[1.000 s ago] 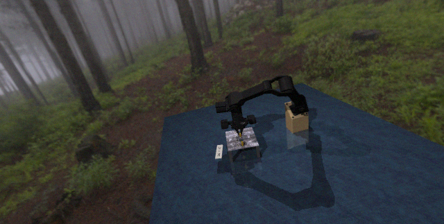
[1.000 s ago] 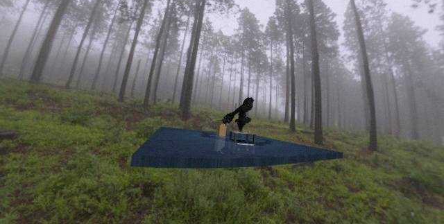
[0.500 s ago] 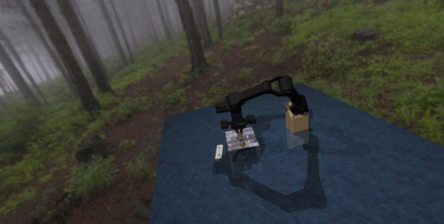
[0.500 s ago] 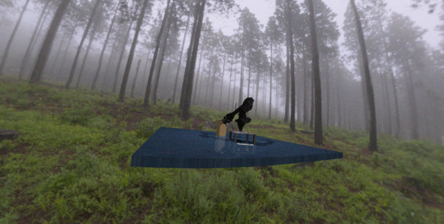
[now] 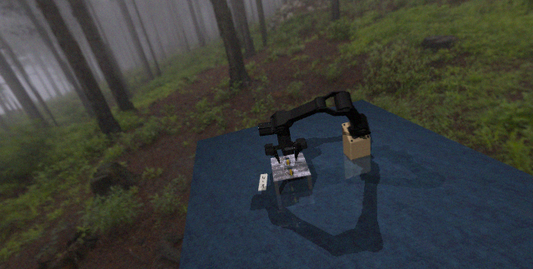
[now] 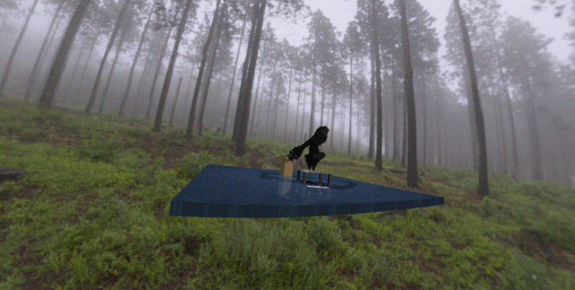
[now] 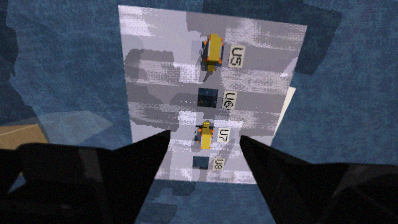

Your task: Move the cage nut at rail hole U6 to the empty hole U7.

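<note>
- Two yellow-and-dark cage nuts are carried by the rail plate [image 5: 303,173] [image 6: 309,171] [image 7: 265,75], which is raised on legs above the blue table [image 5: 233,223] [image 6: 225,197] [image 7: 60,60].
- On the rail plate, the task's cage nut [image 5: 287,161] [image 7: 205,136] is seated at the hole marked U7; whether its spring wings are open beneath the plate cannot be told.
- The other nut [image 5: 291,172] [image 7: 214,50] is seen at U5 on the rail plate, with the hole U6 [image 7: 207,97] left unfilled between the two.
- Above the rail plate, the gripper [image 5: 287,161] [image 6: 312,170] [image 7: 205,136] is pointed downward, its fingers spread wide to either side of the U7 nut, with nothing gripped.
- Beside the rail plate, a pale marked card [image 5: 262,181] [image 6: 317,187] [image 7: 284,109] is laid on the table.
- Well apart from the rail plate, the arm [image 5: 304,111] [image 6: 307,144] is mounted on a tan block [image 5: 356,149] [image 6: 286,168] [image 7: 20,135].
</note>
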